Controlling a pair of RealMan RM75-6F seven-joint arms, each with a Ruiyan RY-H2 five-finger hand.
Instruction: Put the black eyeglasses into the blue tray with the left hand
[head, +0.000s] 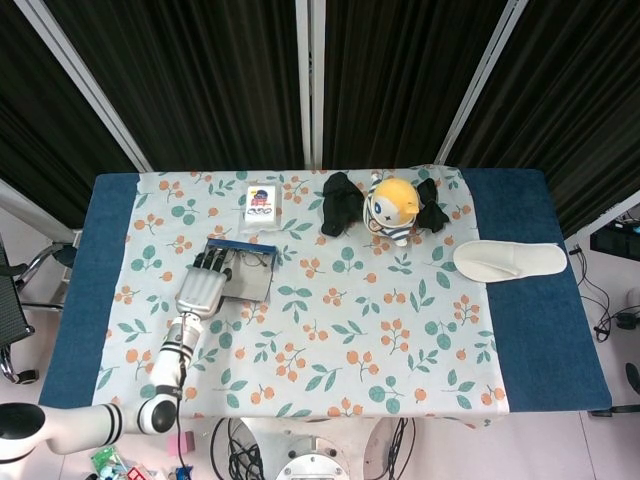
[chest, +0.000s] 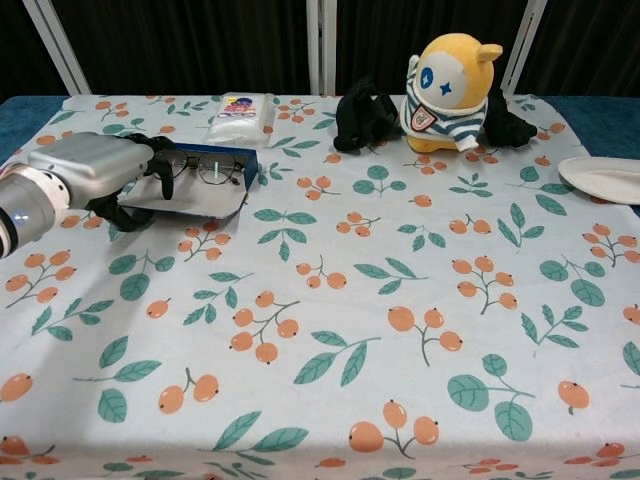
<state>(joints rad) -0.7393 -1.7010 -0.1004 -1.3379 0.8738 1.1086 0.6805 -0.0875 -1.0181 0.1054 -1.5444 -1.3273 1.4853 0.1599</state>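
Observation:
The black eyeglasses (head: 252, 258) (chest: 200, 170) sit inside the blue tray (head: 250, 286) (chest: 190, 198), lenses upright and facing the chest camera. My left hand (head: 200, 288) (chest: 85, 165) lies at the tray's left rim. Its fingers stretch over the rim to the left end of the glasses, and its thumb is tucked under the tray's near-left corner. The tray's near side is lifted off the cloth. Whether the fingers pinch the glasses or the rim is hidden. My right hand appears in neither view.
A tissue packet (head: 260, 203) (chest: 240, 115) lies behind the tray. A black cloth (head: 340, 203) (chest: 362, 115) and a yellow plush toy (head: 392, 210) (chest: 448, 85) stand at the back centre. A white slipper (head: 510, 261) (chest: 605, 178) lies at the right.

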